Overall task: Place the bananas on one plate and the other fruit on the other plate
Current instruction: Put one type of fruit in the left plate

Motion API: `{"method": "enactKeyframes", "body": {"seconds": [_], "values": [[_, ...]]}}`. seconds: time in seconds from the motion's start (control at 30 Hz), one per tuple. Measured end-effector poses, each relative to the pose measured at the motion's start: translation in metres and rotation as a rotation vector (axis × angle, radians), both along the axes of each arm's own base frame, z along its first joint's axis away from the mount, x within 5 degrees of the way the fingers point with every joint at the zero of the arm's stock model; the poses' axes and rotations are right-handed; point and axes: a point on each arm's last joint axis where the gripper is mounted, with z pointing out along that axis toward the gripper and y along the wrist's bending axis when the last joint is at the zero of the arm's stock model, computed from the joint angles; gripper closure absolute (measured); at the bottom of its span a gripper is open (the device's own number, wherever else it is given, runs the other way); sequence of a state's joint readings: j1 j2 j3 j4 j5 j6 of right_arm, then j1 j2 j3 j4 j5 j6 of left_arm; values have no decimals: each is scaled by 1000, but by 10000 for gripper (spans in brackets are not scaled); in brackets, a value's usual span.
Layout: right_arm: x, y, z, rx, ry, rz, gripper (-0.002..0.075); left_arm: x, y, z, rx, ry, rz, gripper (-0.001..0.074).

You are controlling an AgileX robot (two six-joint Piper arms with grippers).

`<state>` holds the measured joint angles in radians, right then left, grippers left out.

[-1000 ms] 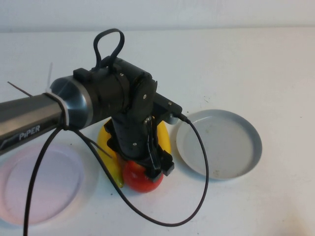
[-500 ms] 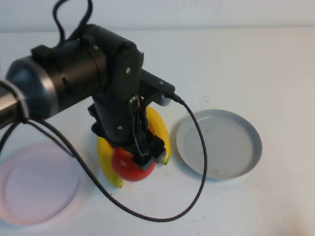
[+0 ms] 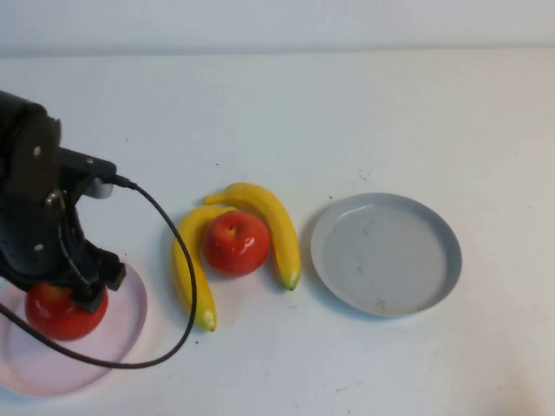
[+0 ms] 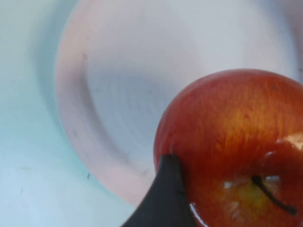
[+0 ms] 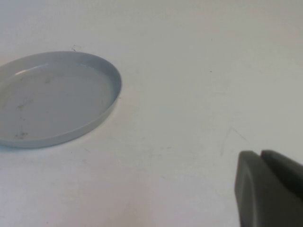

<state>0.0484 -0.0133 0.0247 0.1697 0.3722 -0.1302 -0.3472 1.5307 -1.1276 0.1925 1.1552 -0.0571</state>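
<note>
My left gripper [image 3: 66, 299] is shut on a shiny red apple [image 3: 59, 314] and holds it over the pale pink plate [image 3: 126, 325] at the table's left. In the left wrist view the apple [image 4: 227, 137] fills the corner, one dark finger [image 4: 163, 198] presses its side, and the pink plate [image 4: 109, 94] lies below. The second red apple [image 3: 236, 243] sits between the two yellow bananas [image 3: 184, 264] [image 3: 277, 232] at mid-table. The grey-blue plate [image 3: 444, 251] lies empty to their right. My right gripper [image 5: 262, 155] is shut and empty over bare table beside the grey-blue plate [image 5: 57, 99].
The left arm's black cable [image 3: 186, 295] loops over the table between the pink plate and the nearest banana. The white table [image 3: 390, 113] stretches bare behind the fruit and both plates.
My left gripper has lifted one apple from the bananas and carried it left, over the pink plate. The second apple, hidden before, now shows between the bananas.
</note>
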Motion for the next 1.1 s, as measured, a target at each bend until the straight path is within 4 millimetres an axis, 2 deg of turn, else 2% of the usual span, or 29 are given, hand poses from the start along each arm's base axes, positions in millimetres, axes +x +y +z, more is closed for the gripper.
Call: {"method": "enactKeyframes", "body": {"seconds": [0.13,0.23,0.37,0.47,0.67,0.77,0.93,1.1], "values": [[0,0,0,0,0,0,743,7,12,-2,-32,-41,46,176],[0,0,0,0,0,0,743,9,11,-3,-38,-58,21,169],[0,0,0,0,0,0,743,14,9,-13,-34,-30,20,96],[0,0,0,0,0,0,743,16,9,-18,-31,-20,16,78],[0,0,0,0,0,0,743,18,10,-18,-18,-36,24,73],[0,0,0,0,0,0,743,21,8,-10,-32,-45,50,73],[0,0,0,0,0,0,743,22,-7,19,-143,-81,-1,74],[0,0,0,0,0,0,743,22,-50,33,-231,-143,-198,74]]}}
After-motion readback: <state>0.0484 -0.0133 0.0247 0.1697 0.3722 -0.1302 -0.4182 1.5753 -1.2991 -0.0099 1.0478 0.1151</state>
